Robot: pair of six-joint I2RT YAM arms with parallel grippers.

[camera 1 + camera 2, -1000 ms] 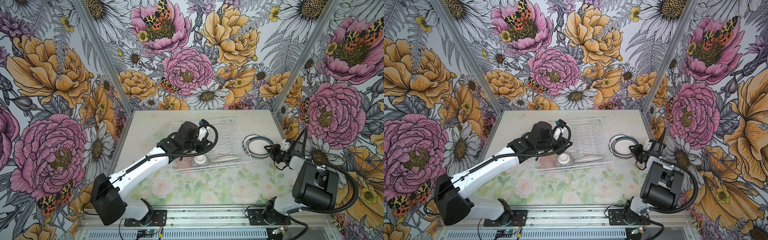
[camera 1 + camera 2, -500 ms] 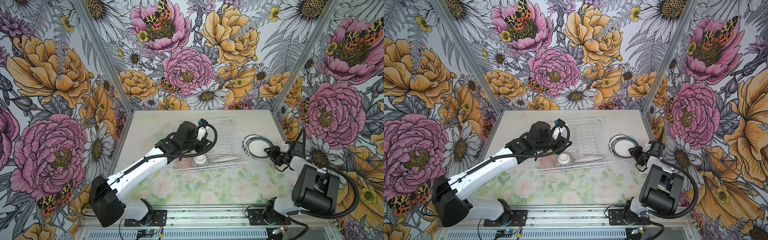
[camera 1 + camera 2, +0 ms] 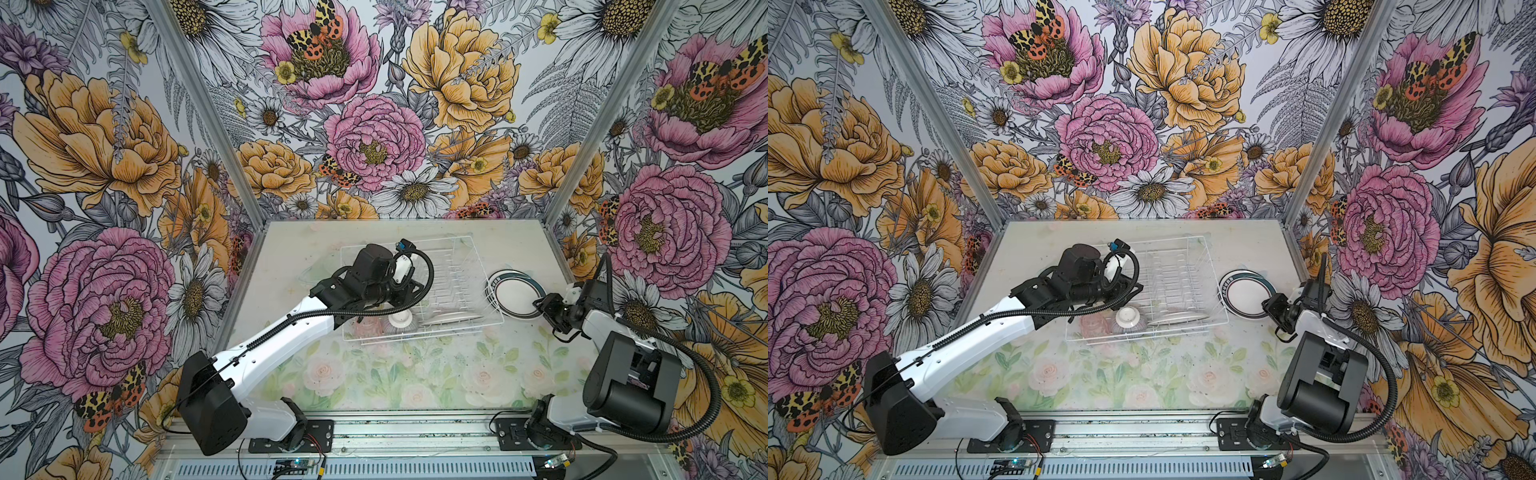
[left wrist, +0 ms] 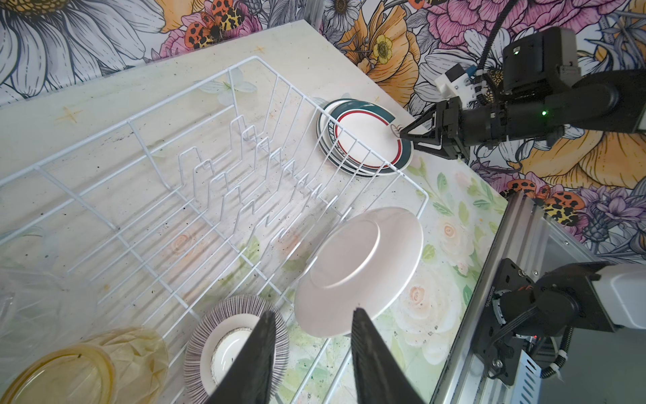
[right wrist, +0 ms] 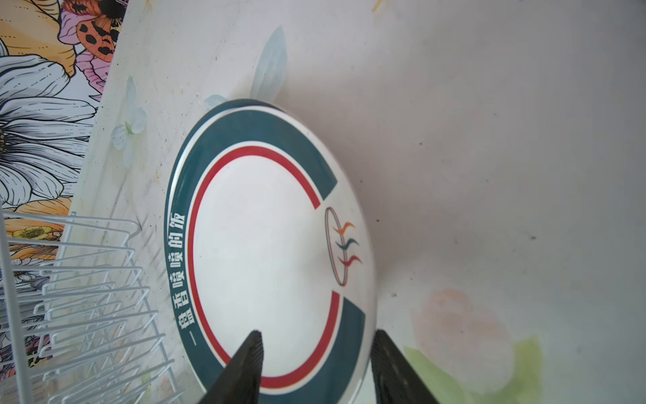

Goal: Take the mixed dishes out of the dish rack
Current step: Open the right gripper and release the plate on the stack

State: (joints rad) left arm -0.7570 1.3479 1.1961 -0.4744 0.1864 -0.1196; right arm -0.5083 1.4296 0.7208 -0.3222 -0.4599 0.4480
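The white wire dish rack [image 3: 473, 249] [image 3: 1208, 257] stands mid-table. Near its front edge lie an upturned purple-striped bowl [image 4: 206, 335] [image 3: 401, 322] and a leaning white plate [image 4: 356, 269] [image 3: 451, 319]; an amber tumbler [image 4: 87, 360] lies beside the bowl. My left gripper [image 4: 313, 311] hovers open above bowl and plate, holding nothing. Right of the rack, dark-rimmed plates [image 3: 513, 293] [image 3: 1246, 293] [image 5: 258, 252] are stacked on the table. My right gripper [image 5: 318, 331] [image 3: 540, 305] is open, its jaws straddling the top plate's near rim without pinching it.
A clear tumbler [image 4: 24, 304] lies at the rack's left end. Upright plate-slot prongs [image 4: 244, 168] fill the rack's middle. The booth walls close in on both sides, and a metal rail [image 3: 415, 440] carrying the arm bases runs along the front.
The right gripper's jaws have spread wider at the top plate's rim, which now lies free on the stack. The left arm has hardly moved.
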